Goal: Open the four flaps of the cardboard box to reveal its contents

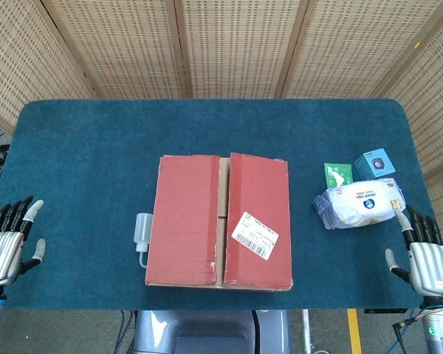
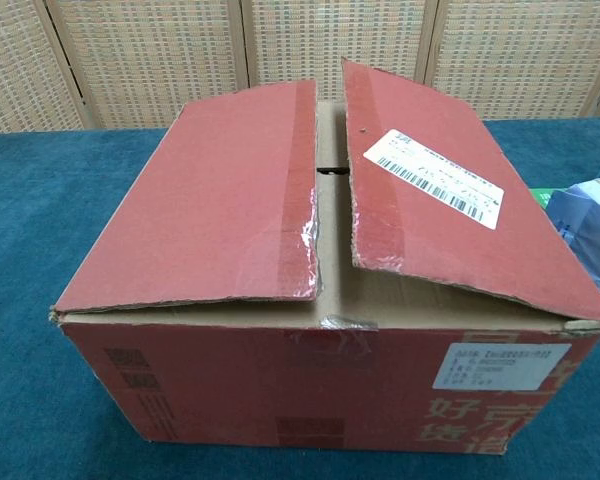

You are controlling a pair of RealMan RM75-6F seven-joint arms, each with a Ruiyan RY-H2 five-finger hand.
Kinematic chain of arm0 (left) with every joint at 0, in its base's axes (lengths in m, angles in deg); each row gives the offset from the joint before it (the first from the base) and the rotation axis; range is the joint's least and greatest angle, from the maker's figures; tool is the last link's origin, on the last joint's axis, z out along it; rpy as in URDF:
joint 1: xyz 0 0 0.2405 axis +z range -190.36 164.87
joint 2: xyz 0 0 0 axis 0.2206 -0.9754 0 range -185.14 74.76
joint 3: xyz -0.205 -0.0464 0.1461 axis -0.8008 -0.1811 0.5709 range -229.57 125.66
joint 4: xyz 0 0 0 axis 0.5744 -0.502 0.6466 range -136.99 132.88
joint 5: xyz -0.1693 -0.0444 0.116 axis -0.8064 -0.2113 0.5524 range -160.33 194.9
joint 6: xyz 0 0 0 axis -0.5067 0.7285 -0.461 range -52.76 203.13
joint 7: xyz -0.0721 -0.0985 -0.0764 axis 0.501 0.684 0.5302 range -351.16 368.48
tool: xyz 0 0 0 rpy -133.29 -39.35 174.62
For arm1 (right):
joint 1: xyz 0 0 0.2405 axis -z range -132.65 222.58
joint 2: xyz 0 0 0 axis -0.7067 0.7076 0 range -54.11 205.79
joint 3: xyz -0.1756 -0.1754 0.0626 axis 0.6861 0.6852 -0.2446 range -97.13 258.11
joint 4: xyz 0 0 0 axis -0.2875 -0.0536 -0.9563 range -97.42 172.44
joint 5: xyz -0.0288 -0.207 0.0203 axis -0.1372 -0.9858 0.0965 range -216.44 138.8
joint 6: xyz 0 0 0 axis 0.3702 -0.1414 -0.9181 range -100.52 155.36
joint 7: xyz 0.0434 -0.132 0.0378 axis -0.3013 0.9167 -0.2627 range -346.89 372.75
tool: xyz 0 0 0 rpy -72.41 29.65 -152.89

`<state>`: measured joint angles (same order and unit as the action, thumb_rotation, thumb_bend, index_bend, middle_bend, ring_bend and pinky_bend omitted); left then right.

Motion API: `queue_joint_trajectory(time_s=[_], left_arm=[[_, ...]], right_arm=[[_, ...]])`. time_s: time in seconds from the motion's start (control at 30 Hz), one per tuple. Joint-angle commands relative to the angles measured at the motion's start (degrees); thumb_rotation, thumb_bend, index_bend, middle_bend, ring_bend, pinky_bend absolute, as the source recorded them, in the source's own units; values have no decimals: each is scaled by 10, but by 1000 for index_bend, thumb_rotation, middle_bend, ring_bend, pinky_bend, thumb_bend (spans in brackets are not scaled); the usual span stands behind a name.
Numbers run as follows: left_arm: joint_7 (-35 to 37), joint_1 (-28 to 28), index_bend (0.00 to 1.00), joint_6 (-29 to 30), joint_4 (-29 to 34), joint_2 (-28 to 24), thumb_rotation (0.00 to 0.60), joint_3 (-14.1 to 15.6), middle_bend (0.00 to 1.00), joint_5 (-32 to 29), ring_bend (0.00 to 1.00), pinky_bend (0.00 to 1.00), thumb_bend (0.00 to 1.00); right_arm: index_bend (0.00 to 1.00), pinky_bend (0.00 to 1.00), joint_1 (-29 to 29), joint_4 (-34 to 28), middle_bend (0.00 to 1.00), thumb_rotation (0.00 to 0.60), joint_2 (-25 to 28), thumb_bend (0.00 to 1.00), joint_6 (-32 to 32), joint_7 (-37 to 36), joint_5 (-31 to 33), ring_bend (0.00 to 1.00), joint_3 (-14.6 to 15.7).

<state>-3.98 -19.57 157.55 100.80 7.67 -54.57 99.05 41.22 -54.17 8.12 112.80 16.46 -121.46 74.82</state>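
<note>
- Left hand (image 1: pixel 7 243): at the near-left edge of the tabletop (image 1: pixel 88 147), palm down, fingers spread and pointing away, holding nothing; well apart from the box. Seen in the head view only.
- Clear plastic bottle (image 1: pixel 142 234): small, lying on the blue cloth, touching or just beside the left wall of the box.
- Cardboard box (image 1: pixel 219 221): red-brown, at the middle of the tabletop, nearer the front edge.
- Left top flap (image 2: pixel 210 200): folded over the opening, slightly raised, with torn clear tape along its inner edge.
- Right top flap (image 2: pixel 460 195): likewise folded over but tilted up at its inner edge, bearing a white barcode label (image 1: pixel 254 234). Between the two, a narrow gap showing plain brown cardboard; contents not visible.
- Green packet (image 1: pixel 337 174): flat, right of the box, behind the tissue pack.
- White tissue pack (image 1: pixel 360 203): soft plastic wrap, blue print.
- Small teal box (image 1: pixel 374 163): just behind the tissue pack.
- Right hand (image 1: pixel 427 254): at the near-right edge, palm down, fingers apart, empty; fingertips near the tissue pack, contact uncertain.
</note>
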Motion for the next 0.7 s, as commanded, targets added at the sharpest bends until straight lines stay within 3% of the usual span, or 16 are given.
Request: queue_joint_trajectory(time_s=[0.03,0.7], left_arm=[[0,0,0,-1,0,0,600,0,0,-1,0,0,522],[-2,0,0,-3,7,-5,600,3,0,0,0,0,519]], right_arm=[[0,0,0,1,0,600,0,466,-1,-1,1,0,0],[0,0,2,5,0,600,1,466,5,-17,-3,0,-1]])
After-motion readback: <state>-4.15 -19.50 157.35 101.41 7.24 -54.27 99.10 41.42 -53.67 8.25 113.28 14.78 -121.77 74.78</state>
